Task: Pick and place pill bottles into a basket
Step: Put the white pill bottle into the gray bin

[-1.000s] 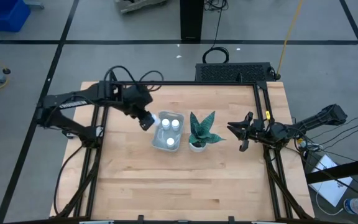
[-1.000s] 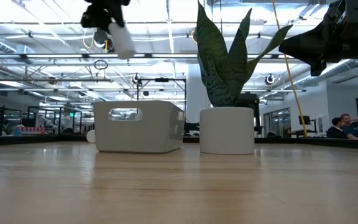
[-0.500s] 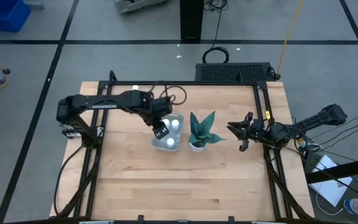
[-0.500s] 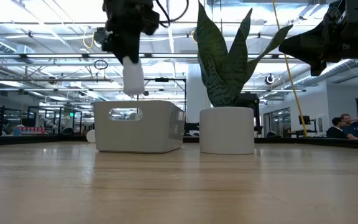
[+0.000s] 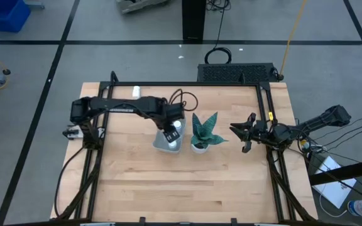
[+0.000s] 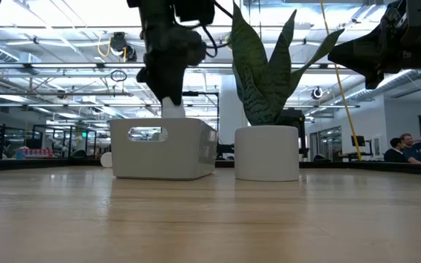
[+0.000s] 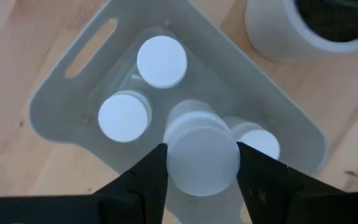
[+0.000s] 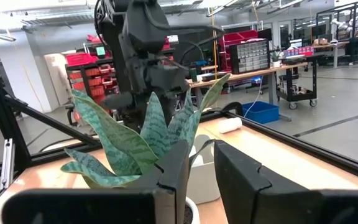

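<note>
My left gripper (image 7: pixel 201 157) hangs over the pale basket (image 7: pixel 73 118), shut on a white pill bottle (image 7: pixel 201 149). In the low view this bottle's lower part is hidden below the basket's rim (image 6: pixel 163 123). Three more bottles stand in the basket (image 5: pixel 162 143): two show their full caps (image 7: pixel 161 61) (image 7: pixel 124 116), and the third (image 7: pixel 261 140) is half hidden behind the held one. Another bottle (image 5: pixel 136 91) lies on its side near the table's far left. My right gripper (image 5: pixel 242 132) waits at the table's right edge, its fingers (image 8: pixel 174 171) a little apart with nothing between them. My left gripper pinches the bottle between its two fingers (image 7: pixel 143 183), on opposite sides of its wall at the upper end (image 7: pixel 174 163). The fingers come from above, pointing steeply down. The bottle hangs below them nearly upright, clear of the basket floor, its lower end (image 6: pixel 172 114) below the rim.
A white pot with a green spiky plant (image 5: pixel 203 132) stands right beside the basket, on its right. Bare wooden tabletop (image 5: pixel 187 182) spreads across the near half. A black frame (image 5: pixel 266 107) runs along the table's edges.
My left gripper has carried the bottle toward the table's right and down, from above the basket's left side to over its middle. It has tipped to point more steeply down. The bottle has come from high above the basket down partly below its rim.
</note>
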